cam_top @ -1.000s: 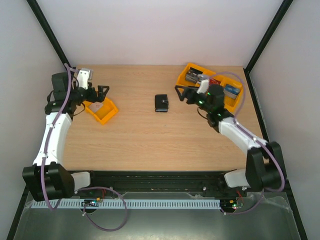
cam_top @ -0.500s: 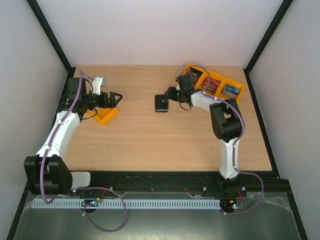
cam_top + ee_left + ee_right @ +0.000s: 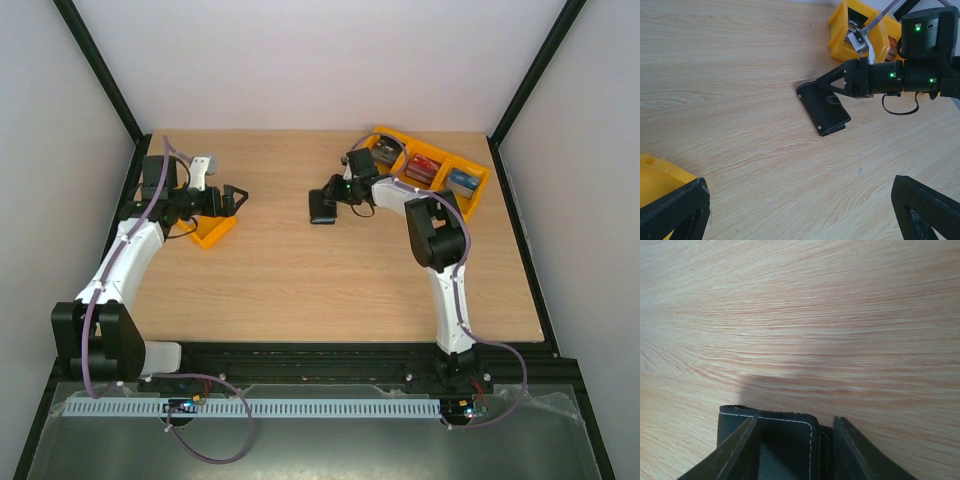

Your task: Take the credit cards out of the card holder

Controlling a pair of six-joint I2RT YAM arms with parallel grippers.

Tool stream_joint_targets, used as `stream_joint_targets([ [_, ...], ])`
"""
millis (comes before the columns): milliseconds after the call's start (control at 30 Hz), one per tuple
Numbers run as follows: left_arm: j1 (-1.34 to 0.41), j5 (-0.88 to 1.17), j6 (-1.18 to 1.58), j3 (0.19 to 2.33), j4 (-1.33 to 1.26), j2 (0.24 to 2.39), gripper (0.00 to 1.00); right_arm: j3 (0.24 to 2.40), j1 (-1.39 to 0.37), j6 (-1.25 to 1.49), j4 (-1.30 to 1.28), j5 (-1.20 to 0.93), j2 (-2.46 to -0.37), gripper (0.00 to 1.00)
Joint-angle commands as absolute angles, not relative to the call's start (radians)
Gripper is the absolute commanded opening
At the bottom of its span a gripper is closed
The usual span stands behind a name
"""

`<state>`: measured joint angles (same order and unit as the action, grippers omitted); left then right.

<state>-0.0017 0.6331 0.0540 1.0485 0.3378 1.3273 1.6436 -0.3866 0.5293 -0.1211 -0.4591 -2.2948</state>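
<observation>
The black card holder lies folded shut on the wooden table, left of the long yellow tray. My right gripper reaches it from the right, low over the table. In the right wrist view the holder fills the gap between the fingers of the right gripper, which are still closing on it. The left wrist view shows the holder with the right gripper at its far edge. My left gripper hovers wide open well to the left, with bare table between its fingers. The credit cards are hidden.
A long yellow tray with stacks of dark, red and blue cards stands at the back right, behind the right arm. A small yellow tray sits under my left arm; its corner shows in the left wrist view.
My right gripper swung left from the long tray to the card holder and narrowed around it. My left gripper shifted right and stayed open.
</observation>
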Motion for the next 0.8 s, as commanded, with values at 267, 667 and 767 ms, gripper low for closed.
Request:
stream_joint_targets([
  [267,-0.014,0.644,0.055,1.055,0.337,1.334,1.0,1.538,-0.396,0.63,0.001,-0.649,-2.245,0.02],
  [667,-0.041,0.735,0.066,0.971,0.262,1.308,1.0,1.308,-0.445,0.731,0.246,-0.759,-1.998,0.02],
  [767,-0.042,0.796,0.113,0.949,0.222,1.318,1.0,1.301,-0.466,0.721,0.266,-0.762,-1.939,0.02],
])
